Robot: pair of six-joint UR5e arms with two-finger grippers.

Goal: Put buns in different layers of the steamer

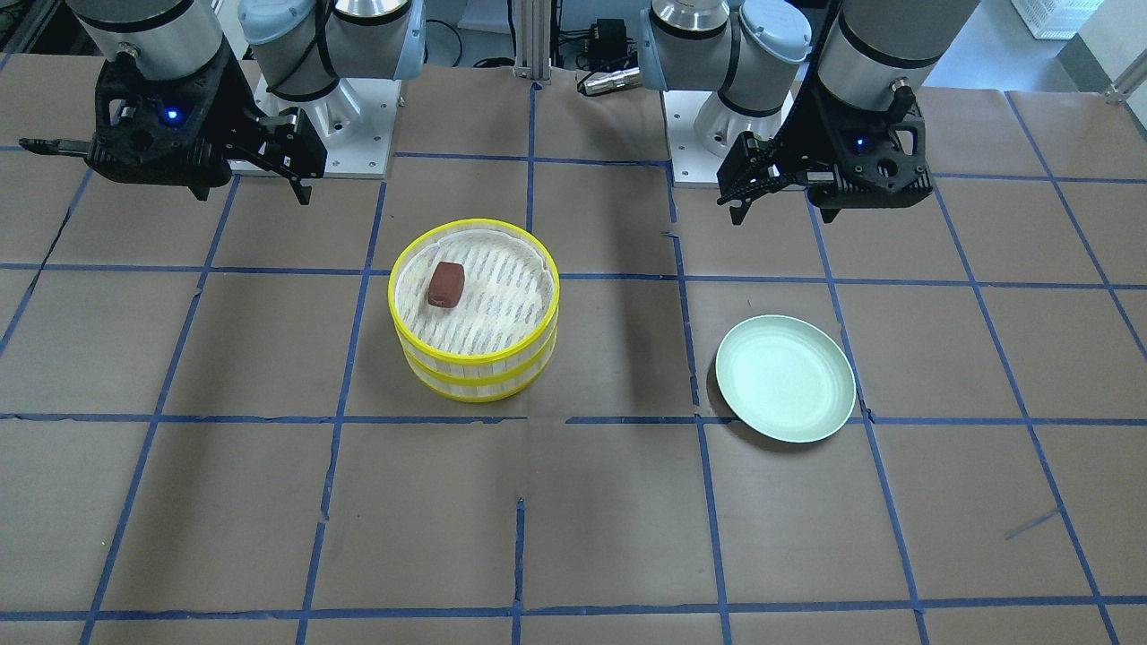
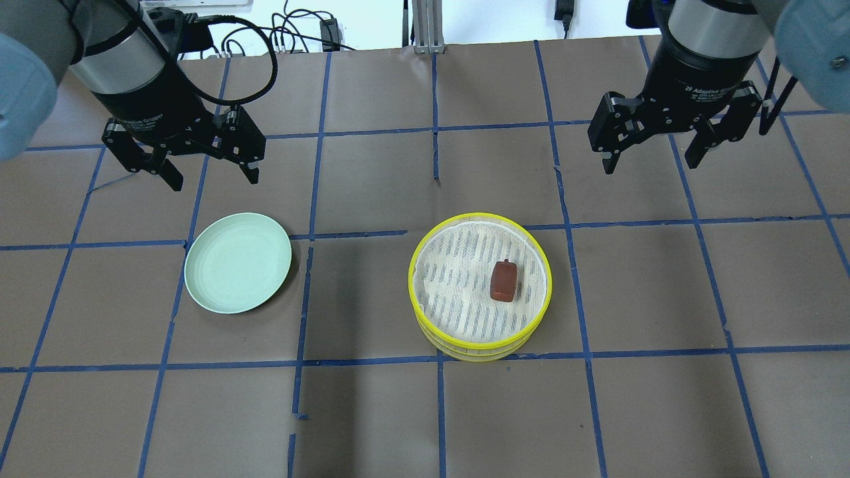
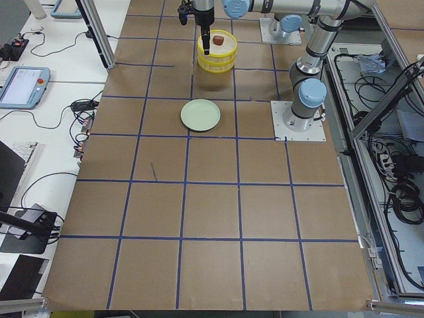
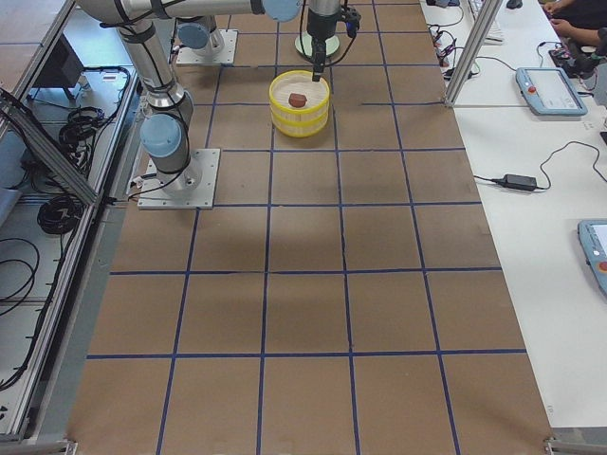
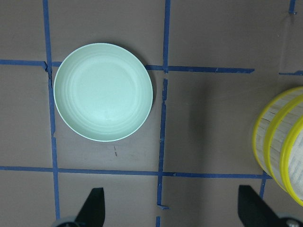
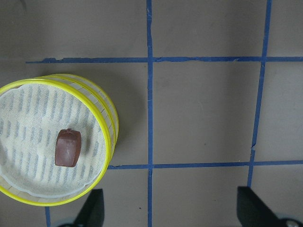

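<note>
The two steamer layers (image 2: 479, 348) stand stacked on the table, yellow-rimmed, and they also show in the front view (image 1: 473, 358) and the right wrist view (image 6: 106, 127). The reddish-brown bun (image 2: 503, 281) lies on the white liner of the top layer; it also shows in the front view (image 1: 444, 284) and the right wrist view (image 6: 67, 148). The white bun is hidden or out of view. My left gripper (image 2: 207, 167) is open and empty, raised beyond the green plate. My right gripper (image 2: 654, 155) is open and empty, raised to the right of the steamer.
An empty pale green plate (image 2: 238, 262) lies to the left of the steamer; it also shows in the left wrist view (image 5: 103, 92). Brown table covering with blue tape lines (image 2: 438, 358) spreads around both. The arm bases stand on the table's robot side (image 1: 349, 134).
</note>
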